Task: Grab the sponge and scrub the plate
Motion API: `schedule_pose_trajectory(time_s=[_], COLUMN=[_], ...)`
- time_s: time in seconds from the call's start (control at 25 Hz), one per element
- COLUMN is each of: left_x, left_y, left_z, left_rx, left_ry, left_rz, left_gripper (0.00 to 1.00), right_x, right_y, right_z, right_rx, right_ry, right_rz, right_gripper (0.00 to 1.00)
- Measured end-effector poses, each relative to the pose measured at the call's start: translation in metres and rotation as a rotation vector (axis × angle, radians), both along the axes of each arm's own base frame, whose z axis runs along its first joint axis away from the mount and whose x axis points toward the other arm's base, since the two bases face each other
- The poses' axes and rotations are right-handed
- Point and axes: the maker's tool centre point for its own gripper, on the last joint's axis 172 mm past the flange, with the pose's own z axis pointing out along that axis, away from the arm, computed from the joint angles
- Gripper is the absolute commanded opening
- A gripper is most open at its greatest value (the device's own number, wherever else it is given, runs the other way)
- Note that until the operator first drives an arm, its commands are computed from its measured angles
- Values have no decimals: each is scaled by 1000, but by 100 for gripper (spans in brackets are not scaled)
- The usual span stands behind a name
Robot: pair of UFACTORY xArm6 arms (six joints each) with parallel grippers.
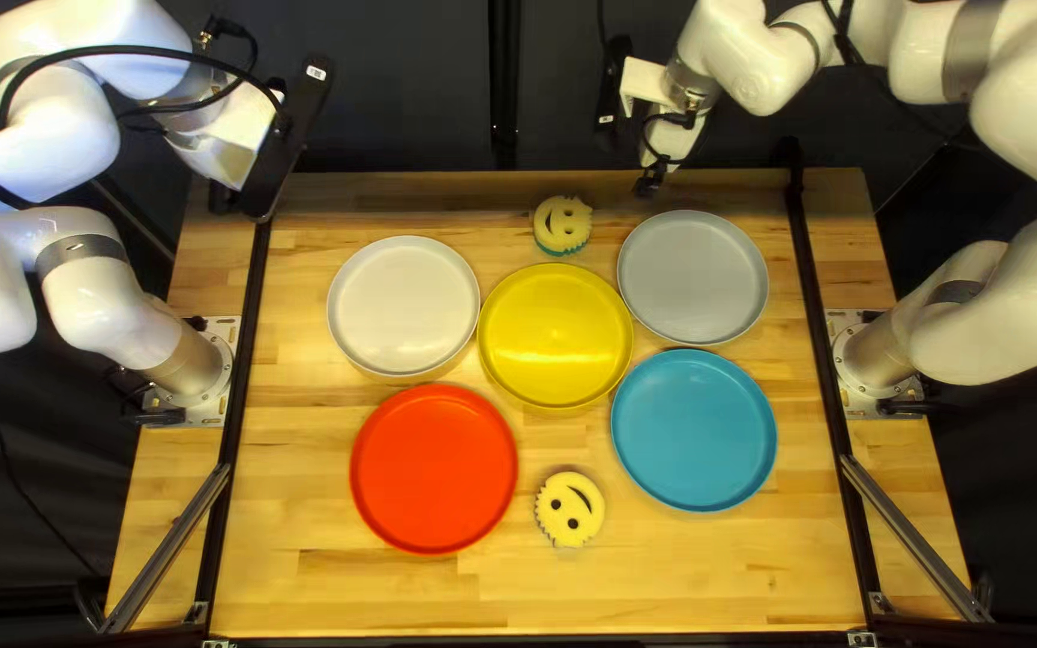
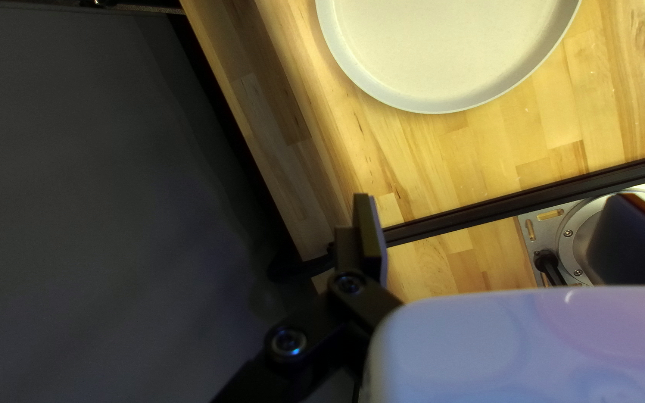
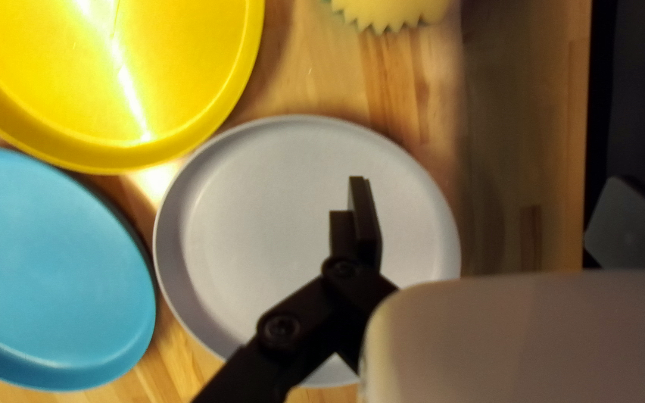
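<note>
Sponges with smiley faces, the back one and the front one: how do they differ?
The far sponge lies just beyond the yellow plate; the near sponge lies between the orange plate and the blue plate. The far sponge shows a teal layer along its edge; the near sponge shows only yellow. Both are round and yellow, with toothed rims and cut-out faces, and lie on the table, untouched.

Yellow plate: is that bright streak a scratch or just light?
Likely glare: the right wrist view shows a white streak across the yellow plate; the top left view only pale patches near its middle; the left wrist view's white plate has none.
</note>
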Motion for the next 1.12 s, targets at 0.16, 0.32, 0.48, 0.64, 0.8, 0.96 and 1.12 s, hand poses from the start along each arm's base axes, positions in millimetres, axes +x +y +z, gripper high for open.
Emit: schedule_pose_trajectory(time_s=[0.16,0.32,0.48,0.64,0.8,0.96,1.12], left_x=[0,0,0,0,0,0,0], left_y=[0,0,0,0,0,0,0], left_z=[0,0,0,0,0,0,0], left_rx=[0,0,0,0,0,0,0], left_ry=[0,0,0,0,0,0,0], left_rz=[0,0,0,0,0,0,0], left_gripper=[100,100,100,100,100,100,100], right_x=[15,29,44,59,68,70,71], right_y=[-8,-10,-13,-14,-12,-11,-11], right_z=[-20,-34,-50,-66,-75,-80,-83], right_rx=[11,13,15,22,29,35,42], right_ry=[16,35,52,66,75,81,84], right_rz=[-30,-44,-47,-39,-24,-12,-3], right_gripper=[100,100,100,100,100,100,100])
